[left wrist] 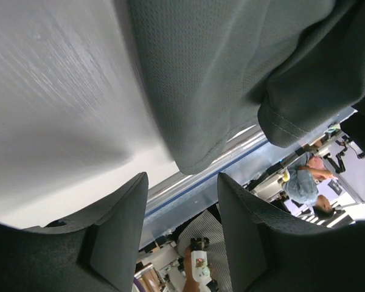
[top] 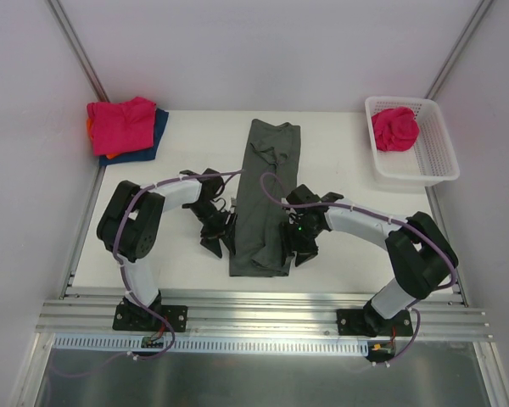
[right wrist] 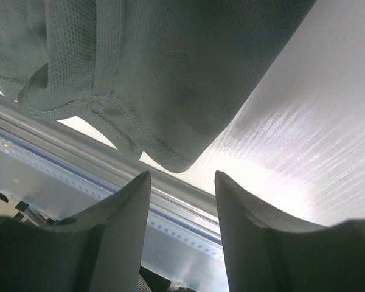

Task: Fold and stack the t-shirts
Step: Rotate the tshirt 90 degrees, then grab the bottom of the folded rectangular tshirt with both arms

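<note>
Top external: dark grey t-shirt lies folded into a long narrow strip mid-table. Left gripper sits just beside its near-left edge, right gripper at its near-right edge. Wrist views: both jaws spread, nothing between, hem just ahead of the fingertips. Folded pink shirt far-left corner; crumpled pink shirt in basket.

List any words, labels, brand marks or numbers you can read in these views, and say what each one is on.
No text can be read in any view.
Long folded dark grey cloth t-shirt: no print or label showing.
White plastic lattice basket: no marking visible.
Small white item beyond the table edge, left wrist view: it may carry print, but it is too blurred to read.
</note>
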`<action>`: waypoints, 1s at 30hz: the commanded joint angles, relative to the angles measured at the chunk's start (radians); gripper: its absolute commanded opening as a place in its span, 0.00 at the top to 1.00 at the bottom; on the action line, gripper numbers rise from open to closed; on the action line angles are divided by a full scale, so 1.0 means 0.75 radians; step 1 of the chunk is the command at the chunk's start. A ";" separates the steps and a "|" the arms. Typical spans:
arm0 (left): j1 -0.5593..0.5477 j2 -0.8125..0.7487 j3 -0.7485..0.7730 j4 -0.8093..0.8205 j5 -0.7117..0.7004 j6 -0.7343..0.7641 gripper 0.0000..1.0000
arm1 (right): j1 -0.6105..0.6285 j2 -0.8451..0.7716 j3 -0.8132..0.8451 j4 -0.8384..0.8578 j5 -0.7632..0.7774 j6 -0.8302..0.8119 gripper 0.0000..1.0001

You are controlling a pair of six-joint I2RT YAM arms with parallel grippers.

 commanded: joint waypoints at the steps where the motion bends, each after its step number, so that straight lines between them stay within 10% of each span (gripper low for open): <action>1: -0.019 0.017 -0.016 -0.009 0.047 -0.014 0.50 | -0.002 -0.017 -0.011 0.022 -0.044 0.007 0.50; 30: -0.099 0.133 -0.020 0.015 0.108 -0.014 0.62 | 0.006 0.082 -0.046 0.112 -0.158 0.023 0.54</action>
